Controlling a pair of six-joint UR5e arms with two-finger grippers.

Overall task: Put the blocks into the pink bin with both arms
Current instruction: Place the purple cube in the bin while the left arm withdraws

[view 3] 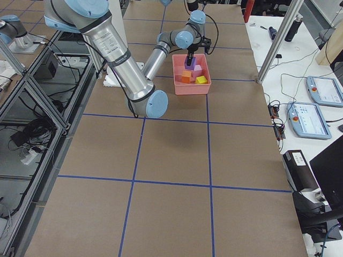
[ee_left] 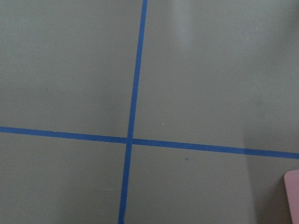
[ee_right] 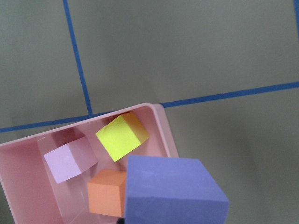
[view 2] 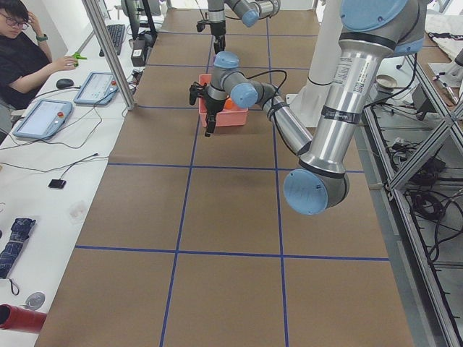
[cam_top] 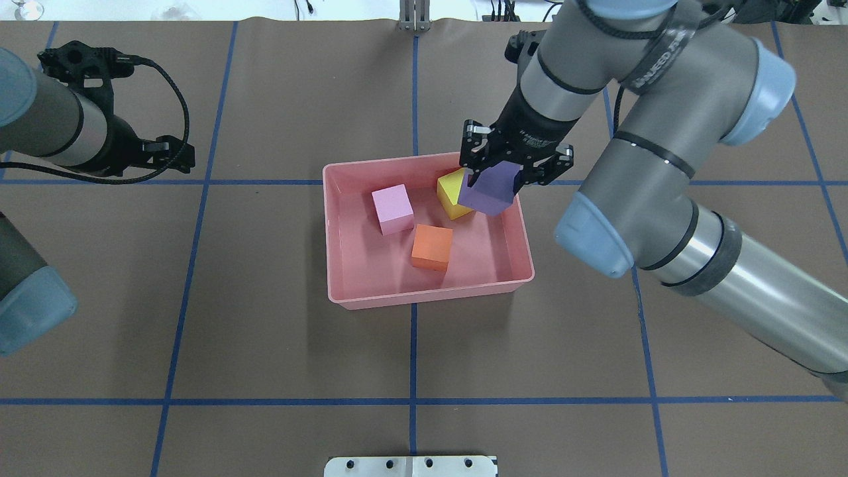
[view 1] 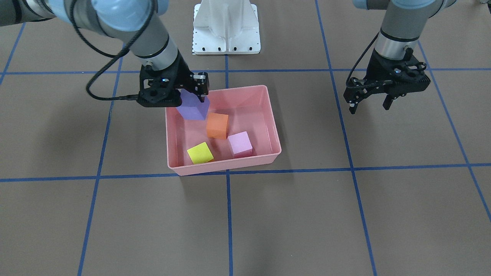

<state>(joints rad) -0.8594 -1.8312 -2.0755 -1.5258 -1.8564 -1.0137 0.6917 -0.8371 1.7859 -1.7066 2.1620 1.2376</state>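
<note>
Purple block hung clamped in right gripper over pink bin; orange block, yellow block, light pink block lay inside. Left gripper gaped empty, well apart.

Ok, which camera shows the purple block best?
Overhead exterior: the purple block shows almost whole, clamped in the right gripper over the pink bin. Front-facing has the gripper covering its top, the right wrist crops it, exterior right shows it tiny, the others miss it.
</note>
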